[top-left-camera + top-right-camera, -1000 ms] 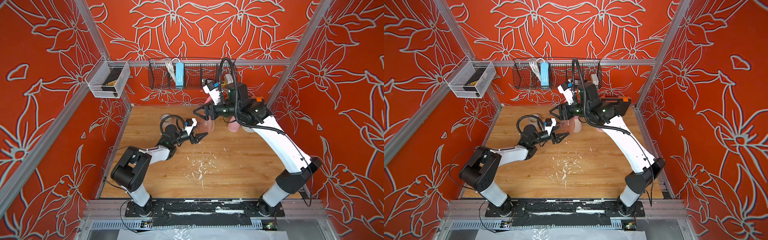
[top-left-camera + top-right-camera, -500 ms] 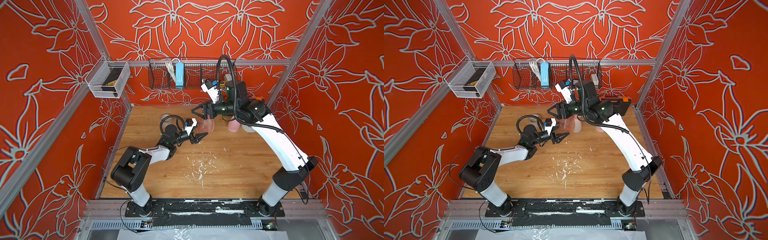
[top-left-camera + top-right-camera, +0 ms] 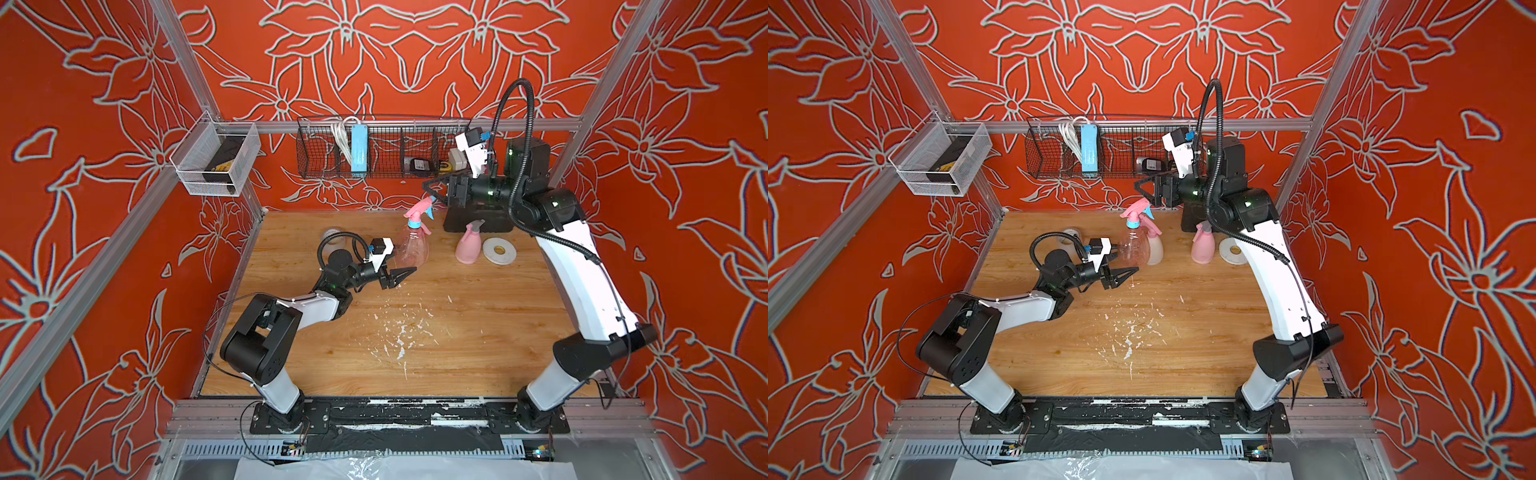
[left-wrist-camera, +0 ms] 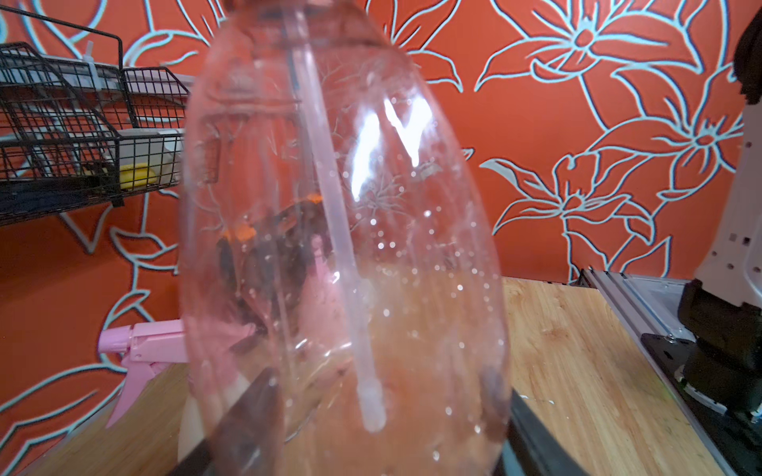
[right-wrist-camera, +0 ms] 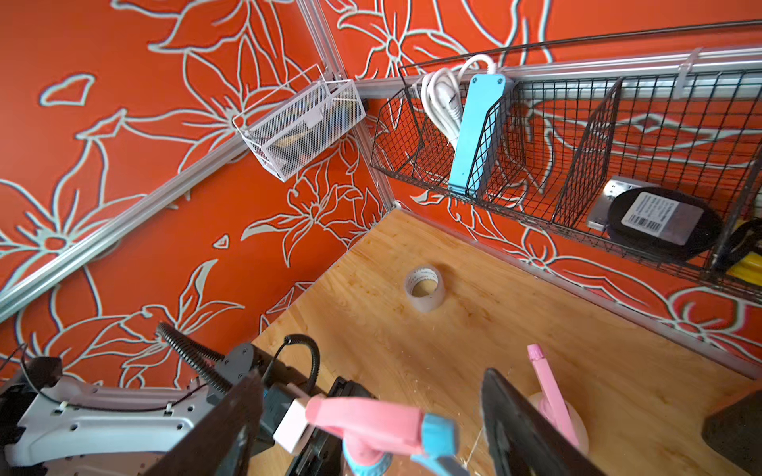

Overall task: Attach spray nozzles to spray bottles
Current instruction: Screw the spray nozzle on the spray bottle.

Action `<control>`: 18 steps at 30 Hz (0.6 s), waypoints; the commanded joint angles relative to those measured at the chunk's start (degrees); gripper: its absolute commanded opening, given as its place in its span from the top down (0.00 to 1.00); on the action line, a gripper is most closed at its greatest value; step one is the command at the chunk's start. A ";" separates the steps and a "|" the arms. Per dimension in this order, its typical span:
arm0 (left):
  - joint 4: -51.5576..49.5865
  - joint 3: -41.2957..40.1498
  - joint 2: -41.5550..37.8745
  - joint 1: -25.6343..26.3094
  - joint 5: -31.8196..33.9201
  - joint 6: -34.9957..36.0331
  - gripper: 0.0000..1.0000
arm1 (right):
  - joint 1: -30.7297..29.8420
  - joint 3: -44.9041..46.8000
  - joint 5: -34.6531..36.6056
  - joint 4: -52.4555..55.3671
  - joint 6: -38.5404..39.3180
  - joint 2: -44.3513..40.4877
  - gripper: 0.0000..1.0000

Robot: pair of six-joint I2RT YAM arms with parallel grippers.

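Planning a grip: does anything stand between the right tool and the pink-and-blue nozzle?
Nothing visible does. In the right wrist view the pink-and-blue nozzle shows in the gap between the fingers of the open right tool. The all-pink nozzle stands outside one finger.

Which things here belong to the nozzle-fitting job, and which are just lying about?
Job: clear bottle, pink bottle, white bottle, blue-trimmed nozzle, grey-top nozzle, pink nozzle.
Lying about: white tape roll, clear tape roll, black wire basket, white mesh basket, power strip.
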State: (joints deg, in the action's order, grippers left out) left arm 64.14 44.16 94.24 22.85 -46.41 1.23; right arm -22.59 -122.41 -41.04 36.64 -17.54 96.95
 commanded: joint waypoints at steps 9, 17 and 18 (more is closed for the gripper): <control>3.81 0.34 -1.18 -0.75 -1.85 -1.23 0.58 | -0.17 5.89 -14.08 -6.37 -4.41 0.86 0.15; 3.60 1.37 0.00 -0.80 -1.40 -1.32 0.58 | -0.73 15.42 -12.96 -8.85 -5.05 -6.38 0.17; 3.54 1.45 -0.02 -0.79 -1.32 -1.32 0.58 | -0.87 16.12 -12.91 -8.95 -5.05 -6.95 0.17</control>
State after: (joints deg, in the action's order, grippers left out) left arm 65.08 44.05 94.13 22.44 -47.42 0.05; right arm -22.63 -107.61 -52.60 30.61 -22.04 92.77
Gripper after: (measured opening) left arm 0.658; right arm 0.832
